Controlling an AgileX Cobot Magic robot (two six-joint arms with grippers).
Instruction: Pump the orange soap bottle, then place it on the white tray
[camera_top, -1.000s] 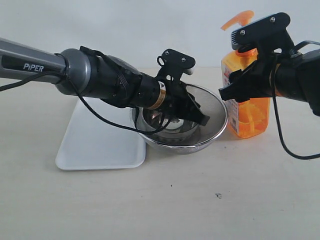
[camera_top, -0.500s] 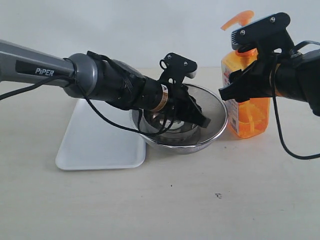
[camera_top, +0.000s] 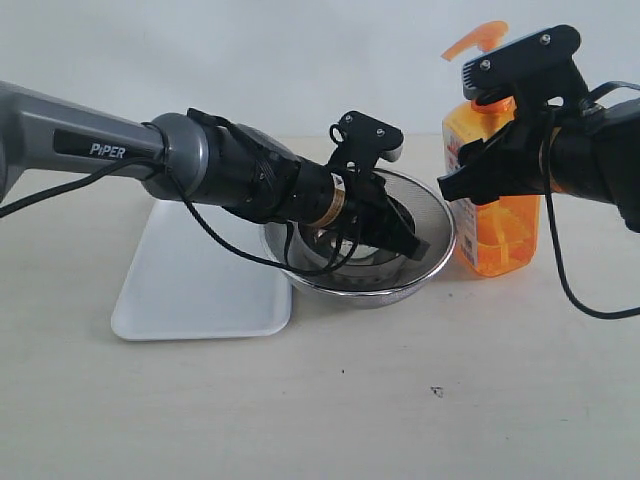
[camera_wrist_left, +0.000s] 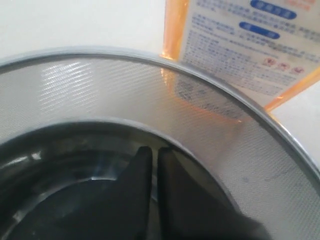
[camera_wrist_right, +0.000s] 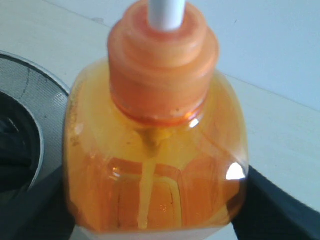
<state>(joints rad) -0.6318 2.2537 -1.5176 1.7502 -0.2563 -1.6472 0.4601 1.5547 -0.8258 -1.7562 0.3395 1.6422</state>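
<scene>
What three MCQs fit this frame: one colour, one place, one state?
1. Tray colour? A white; B orange; C steel.
2. Bottle stands: A on the table beside the bowl; B on the tray; C in the bowl.
3. Left gripper: A wide open; B shut, inside the bowl; C gripping the bottle.

Key: A, the tray reads plain white; A, the bottle's base sits on the table right of the bowl; B, the fingers nearly meet inside the bowl in the left wrist view.
</scene>
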